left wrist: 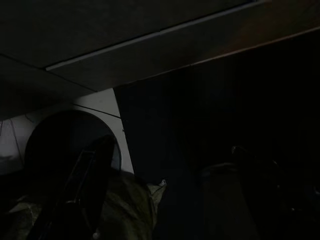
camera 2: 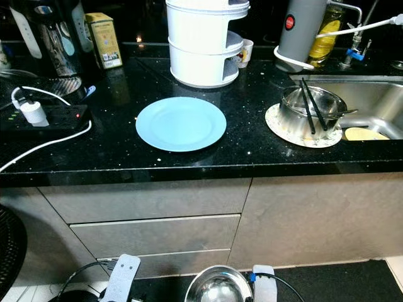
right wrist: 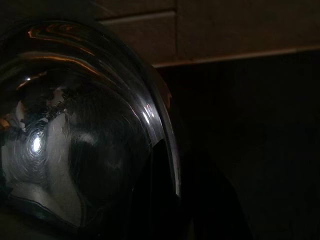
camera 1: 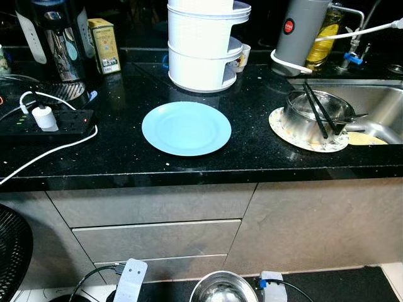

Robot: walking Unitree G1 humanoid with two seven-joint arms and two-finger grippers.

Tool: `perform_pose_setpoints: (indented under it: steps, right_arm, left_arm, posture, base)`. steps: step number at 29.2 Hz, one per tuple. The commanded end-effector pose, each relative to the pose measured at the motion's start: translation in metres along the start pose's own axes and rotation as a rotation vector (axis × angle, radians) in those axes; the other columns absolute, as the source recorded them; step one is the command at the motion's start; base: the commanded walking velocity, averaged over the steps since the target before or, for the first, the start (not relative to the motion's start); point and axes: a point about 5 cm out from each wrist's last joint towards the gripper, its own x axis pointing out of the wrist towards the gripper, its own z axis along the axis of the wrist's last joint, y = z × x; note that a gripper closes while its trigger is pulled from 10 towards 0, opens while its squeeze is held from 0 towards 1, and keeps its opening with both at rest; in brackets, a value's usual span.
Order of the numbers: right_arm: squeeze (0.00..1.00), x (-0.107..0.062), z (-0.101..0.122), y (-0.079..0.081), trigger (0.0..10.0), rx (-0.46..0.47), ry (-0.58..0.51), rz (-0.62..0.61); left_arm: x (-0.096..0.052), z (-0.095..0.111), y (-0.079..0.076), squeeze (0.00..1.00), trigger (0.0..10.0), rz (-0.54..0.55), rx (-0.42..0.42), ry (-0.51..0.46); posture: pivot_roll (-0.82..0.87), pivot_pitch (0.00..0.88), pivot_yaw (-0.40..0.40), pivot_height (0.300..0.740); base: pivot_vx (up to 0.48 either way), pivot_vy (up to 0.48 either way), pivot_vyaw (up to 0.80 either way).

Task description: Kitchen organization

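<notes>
A light blue plate [camera 1: 186, 128] lies flat in the middle of the black countertop [camera 1: 126, 157]. Low in front of the drawers, a shiny steel bowl [camera 1: 221, 288] is held at its rim by my right gripper [right wrist: 169, 170]; the right wrist view shows the bowl [right wrist: 75, 135] close up with a dark finger over its edge. Another steel bowl [camera 1: 308, 113] with black chopsticks [camera 1: 315, 107] sits on a patterned plate [camera 1: 283, 129] beside the sink [camera 1: 378, 104]. My left gripper [left wrist: 170, 200] hangs low in the shade, fingers [left wrist: 87, 185] wide apart and holding nothing.
A white stacked container [camera 1: 203, 44] stands behind the blue plate. A power strip [camera 1: 47, 121] with a white cable, a yellow tin [camera 1: 104, 45] and a coffee machine [camera 1: 53, 38] are at the left. A grey flask [camera 1: 301, 31] stands near the tap. A black fan [camera 1: 12, 251] is on the floor at the left.
</notes>
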Motion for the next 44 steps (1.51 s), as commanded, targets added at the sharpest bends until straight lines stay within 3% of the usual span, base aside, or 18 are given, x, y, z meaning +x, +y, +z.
perform_pose_setpoints:
  steps: [1, 3, 20, 28, 44]
  right_arm:
    - [0.00, -0.001, -0.003, -0.002, 10.0, 0.035, 0.017, -0.028]
    - [0.00, -0.001, -0.003, -0.004, 10.0, 0.073, 0.017, -0.047]
    - [0.00, 0.000, 0.001, -0.006, 10.0, 0.045, 0.005, -0.042]
    - [0.00, 0.000, 0.003, -0.006, 10.0, 0.032, 0.003, -0.033]
    - [0.00, 0.001, 0.005, -0.005, 10.0, 0.027, -0.005, -0.028]
  left_arm:
    - [-0.002, -0.011, -0.004, 0.00, 10.0, -0.002, 0.019, 0.060]
    - [-0.002, -0.011, -0.005, 0.00, 10.0, -0.002, 0.022, 0.062]
    - [0.001, -0.002, -0.005, 0.00, 10.0, 0.002, -0.013, 0.032]
    - [0.001, -0.001, -0.002, 0.00, 10.0, 0.024, -0.051, 0.031]
    - [0.002, 0.003, 0.001, 0.00, 10.0, 0.018, -0.035, 0.014]
  posture:
    - [-0.01, 0.112, -0.041, 0.740]
    - [-0.01, 0.113, -0.038, 0.740]
    - [-0.03, 0.117, -0.038, 0.740]
    - [-0.03, 0.113, -0.044, 0.740]
    - [-0.04, 0.092, -0.040, 0.740]
  base:
    - [0.000, 0.000, 0.00]
    - [0.000, 0.000, 0.00]
    - [0.000, 0.000, 0.00]
    - [0.000, -0.405, 0.00]
    - [0.000, -0.480, 0.00]
